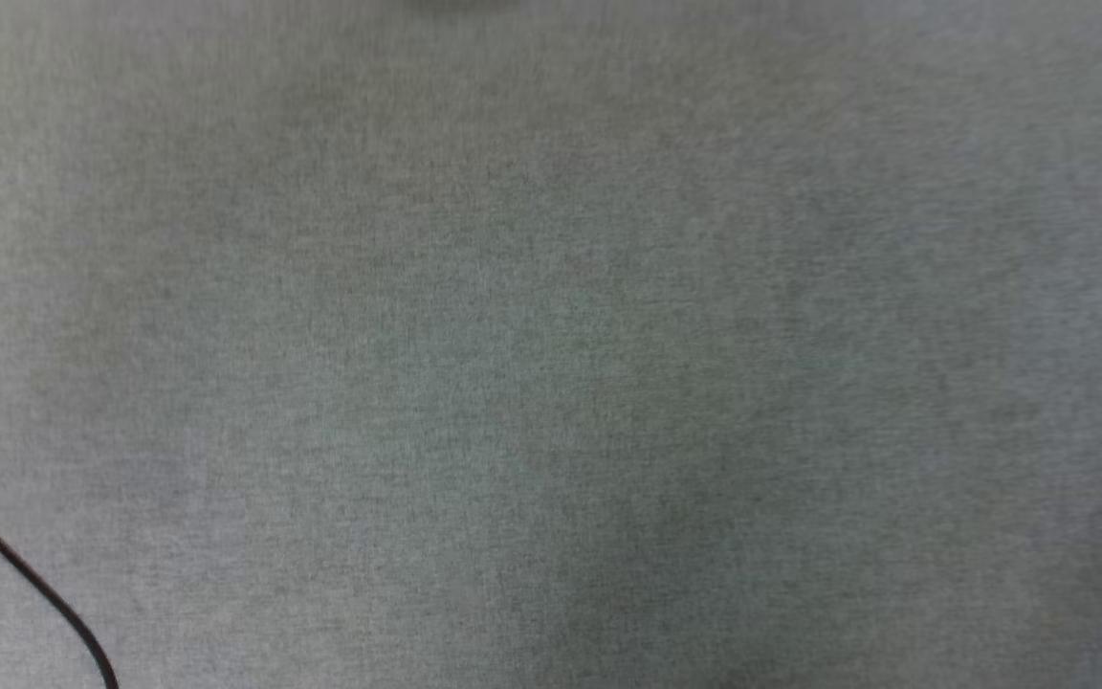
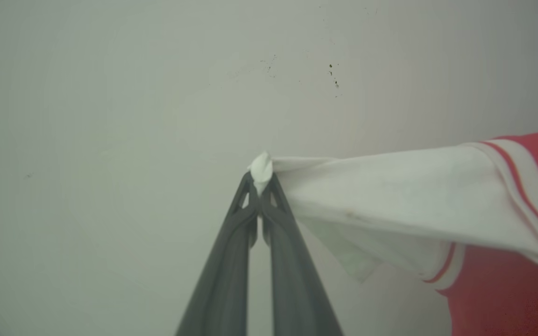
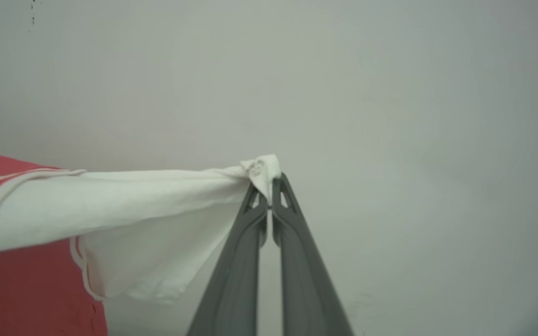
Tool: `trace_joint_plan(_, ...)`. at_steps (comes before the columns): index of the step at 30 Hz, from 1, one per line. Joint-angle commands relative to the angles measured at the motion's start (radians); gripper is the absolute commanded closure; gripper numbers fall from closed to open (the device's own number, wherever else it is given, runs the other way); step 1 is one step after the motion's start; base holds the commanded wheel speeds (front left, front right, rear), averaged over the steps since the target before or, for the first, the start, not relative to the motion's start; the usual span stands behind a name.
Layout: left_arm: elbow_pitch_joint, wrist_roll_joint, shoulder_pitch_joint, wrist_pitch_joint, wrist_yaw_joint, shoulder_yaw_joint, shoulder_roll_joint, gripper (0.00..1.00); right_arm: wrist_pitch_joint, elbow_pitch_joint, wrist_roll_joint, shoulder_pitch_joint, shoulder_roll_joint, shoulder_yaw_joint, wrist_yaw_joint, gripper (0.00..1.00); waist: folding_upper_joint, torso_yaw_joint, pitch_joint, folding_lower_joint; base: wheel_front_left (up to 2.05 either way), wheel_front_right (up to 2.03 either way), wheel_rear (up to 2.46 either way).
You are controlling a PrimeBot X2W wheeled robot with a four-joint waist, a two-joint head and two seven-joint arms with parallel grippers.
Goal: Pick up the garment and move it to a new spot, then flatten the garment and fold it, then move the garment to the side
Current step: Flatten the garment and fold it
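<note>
The left hand (image 2: 260, 179) is closed tight, its two dark fingers pinching the bunched tip of one white sleeve (image 2: 390, 196) of the garment (image 2: 507, 289). The right hand (image 3: 269, 186) is likewise clamped on the tip of the other white sleeve (image 3: 133, 210). The garment hangs between them, off any support, sleeves pulled taut and its red body and striped trim drooping, against a pale backdrop. In the head view a black cable (image 1: 30, 574) crosses the lower left corner of a grey woven surface (image 1: 551, 344).
</note>
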Motion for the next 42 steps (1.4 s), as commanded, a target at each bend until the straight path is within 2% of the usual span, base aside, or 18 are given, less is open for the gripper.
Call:
trace_joint_plan(1,0.067,0.016,-0.068,-0.039,-0.001,-0.017,-0.013,1.0,-0.041,0.052,-0.021,-0.057,0.01,0.015,-0.001,1.0,0.0,0.031,0.073,-0.0003,0.0,0.0,0.0)
trace_joint_plan(6,0.237,0.037,-0.185,-0.13,-0.003,-0.051,-0.054,1.0,-0.141,0.18,-0.067,-0.162,0.04,0.045,-0.001,1.0,0.0,0.051,0.132,-0.0003,0.0,0.0,0.0)
trace_joint_plan(10,0.348,0.042,-0.224,-0.194,-0.003,-0.077,-0.09,1.0,-0.212,0.278,-0.1,-0.188,0.07,0.071,-0.001,1.0,0.0,0.067,0.154,-0.0003,0.0,0.0,0.0)
trace_joint_plan(18,0.473,0.038,-0.132,-0.302,-0.005,-0.126,-0.151,1.0,-0.299,0.395,-0.087,-0.093,0.109,0.127,-0.001,1.0,0.0,0.091,0.143,-0.0003,0.0,0.0,0.0)
trace_joint_plan(25,0.552,0.016,0.077,-0.377,-0.007,-0.175,-0.198,1.0,-0.342,0.456,-0.042,0.121,0.125,0.174,-0.001,1.0,0.0,0.094,0.067,-0.0003,0.0,0.0,0.0)
trace_joint_plan(29,0.572,0.006,0.218,-0.402,-0.006,-0.197,-0.198,1.0,-0.336,0.467,-0.004,0.255,0.111,0.194,-0.001,1.0,0.0,0.09,0.0,-0.0003,0.0,0.0,0.0)
trace_joint_plan(35,0.574,-0.017,0.455,-0.396,-0.002,-0.214,-0.165,1.0,-0.267,0.456,0.071,0.475,0.073,0.238,-0.001,1.0,0.0,0.083,-0.13,-0.0003,0.0,0.0,0.0)
trace_joint_plan(42,0.487,-0.074,0.728,-0.321,0.009,-0.201,-0.103,1.0,-0.147,0.367,0.179,0.712,0.002,0.246,-0.001,1.0,0.0,0.079,-0.253,-0.0003,0.0,0.0,0.0)
